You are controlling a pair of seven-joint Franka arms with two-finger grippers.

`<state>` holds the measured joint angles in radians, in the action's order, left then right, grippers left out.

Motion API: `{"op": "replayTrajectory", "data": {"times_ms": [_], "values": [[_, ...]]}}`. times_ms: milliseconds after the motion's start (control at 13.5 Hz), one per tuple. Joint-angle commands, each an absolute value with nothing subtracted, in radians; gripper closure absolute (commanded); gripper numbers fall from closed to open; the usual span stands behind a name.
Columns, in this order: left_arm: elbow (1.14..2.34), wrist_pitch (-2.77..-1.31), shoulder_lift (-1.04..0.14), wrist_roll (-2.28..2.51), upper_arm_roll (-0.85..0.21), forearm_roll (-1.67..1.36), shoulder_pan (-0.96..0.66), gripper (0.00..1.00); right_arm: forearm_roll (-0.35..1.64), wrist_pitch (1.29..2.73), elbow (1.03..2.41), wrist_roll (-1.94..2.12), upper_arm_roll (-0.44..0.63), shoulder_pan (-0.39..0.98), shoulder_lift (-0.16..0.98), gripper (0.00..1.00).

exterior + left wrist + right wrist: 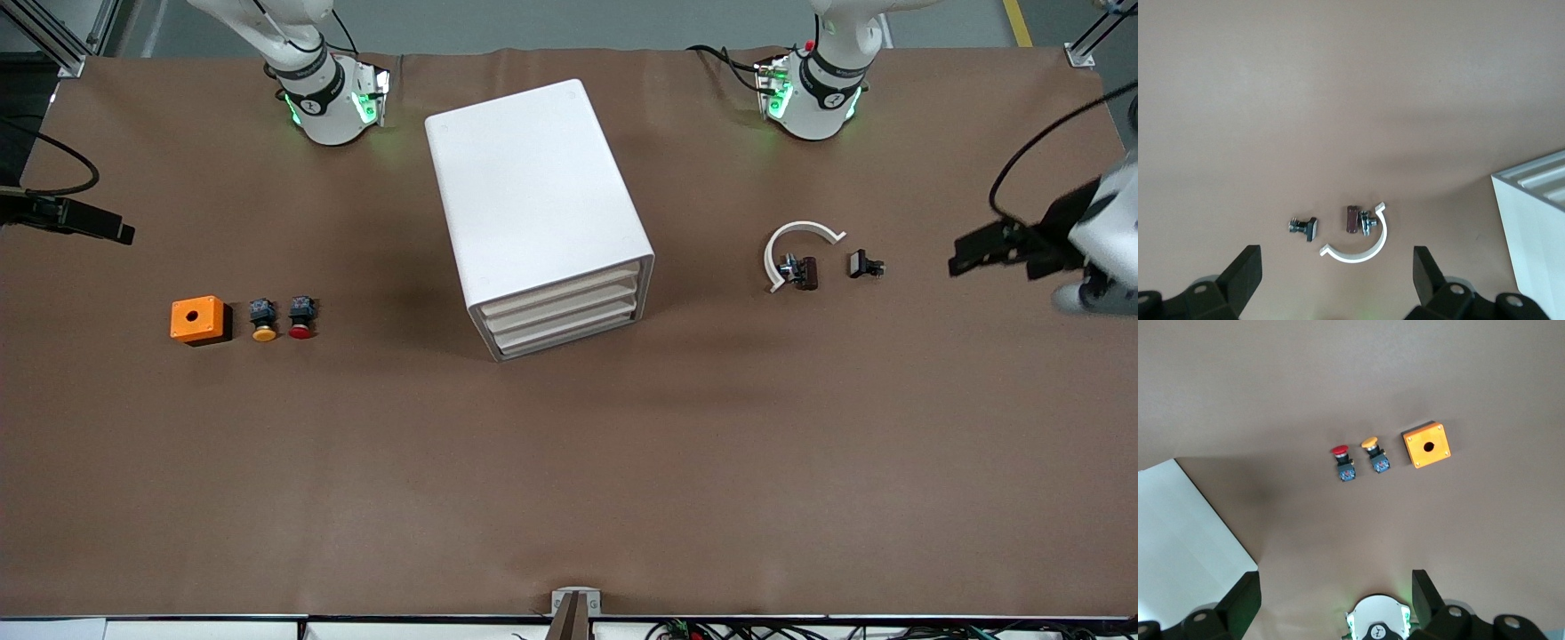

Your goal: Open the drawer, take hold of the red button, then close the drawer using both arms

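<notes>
Front view: boxy smooth white cabinet (540, 218) on brown matte table (569, 462); top drawer (562, 288) shut. Red-capped button (301, 318) lies toward the right arm's end from the cabinet, beside a yellow button (263, 320) and orange cube (196, 320). Left gripper (982, 246) hovers at the left arm's end.

Left wrist view: jaws wide over a white curved clip (1358, 241).

Right wrist view: right gripper (1337, 597) jaws wide, button well clear of them.

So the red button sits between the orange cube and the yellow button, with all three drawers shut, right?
Not quite. In the front view the yellow button is the one in the middle, between the orange cube and the red button; the right wrist view shows the same order. The cabinet's three drawers are indeed shut.
</notes>
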<state>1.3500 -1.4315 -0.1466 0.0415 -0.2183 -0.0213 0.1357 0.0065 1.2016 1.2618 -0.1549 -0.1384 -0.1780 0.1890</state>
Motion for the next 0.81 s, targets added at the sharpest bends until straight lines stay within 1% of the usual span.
{"op": "replayTrajectory", "data": {"times_ms": [0,222,296,370,444,519,593,667,741], "values": [[1.399,-1.408,-0.052,0.034,-0.227,0.005,0.141,0.0,0.012,1.099,1.246,-0.149,-0.147,-0.187,0.146,0.0],[1.397,-1.393,-0.011,0.034,-0.225,0.006,0.143,0.0,0.014,1.123,1.252,-0.149,-0.14,-0.117,0.124,0.0],[1.396,-1.391,-0.009,0.035,-0.224,0.006,0.141,0.0,0.014,1.153,1.281,-0.15,-0.112,-0.092,0.095,0.0],[1.396,-1.391,-0.011,0.038,-0.229,0.006,0.14,0.0,0.014,1.193,1.339,-0.15,-0.076,-0.048,0.057,0.0],[1.396,-1.391,-0.011,0.044,-0.224,0.005,0.129,0.0,0.015,1.231,1.397,-0.15,-0.005,0.009,0.016,0.0],[1.396,-1.391,-0.011,0.048,-0.219,0.005,0.114,0.0,0.021,1.25,1.432,-0.15,0.018,0.021,-0.01,0.0],[1.396,-1.391,-0.011,0.049,-0.209,0.006,0.089,0.0,0.025,1.259,1.443,-0.15,0.018,0.017,-0.018,0.0],[1.394,-1.391,-0.011,0.051,-0.157,0.006,0.043,0.0,0.025,1.261,1.443,-0.152,0.02,0.015,-0.023,0.0],[1.394,-1.391,-0.011,0.049,-0.073,0.006,-0.025,0.0,0.025,1.259,1.445,-0.152,0.02,0.014,-0.028,0.0]]}}
